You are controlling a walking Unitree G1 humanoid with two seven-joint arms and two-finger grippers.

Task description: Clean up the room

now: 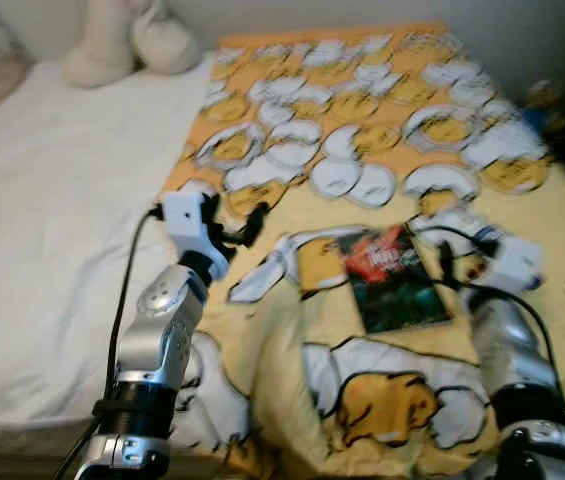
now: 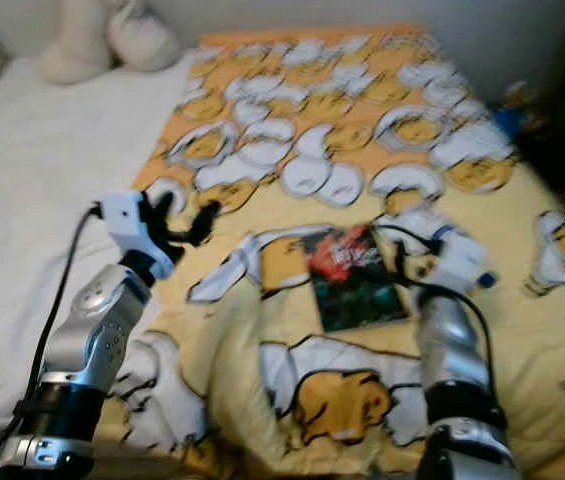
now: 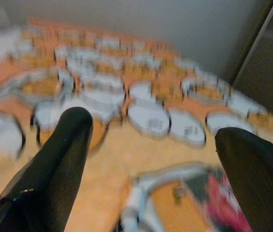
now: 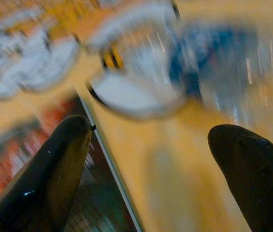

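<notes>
From my head cameras, a dark, glossy book with a red-and-green cover (image 1: 394, 278) lies flat on the yellow blanket printed with white-and-orange cartoon shapes (image 1: 362, 130), spread over the bed with the white sheet (image 1: 42, 220). My left gripper (image 1: 237, 228) hovers above the blanket's edge, left of the book and apart from it. My right gripper (image 1: 442, 255) sits just beside the book's right edge. Two cream plush toys (image 1: 127, 40) rest at the bed's far end.

Left wrist view: my fingers (image 3: 61, 159) are spread wide, grasping nothing (blurry blanket pattern beyond).

Right wrist view: fingers (image 4: 61, 164) parted too, empty, one above the book's cover (image 4: 102, 212).
</notes>
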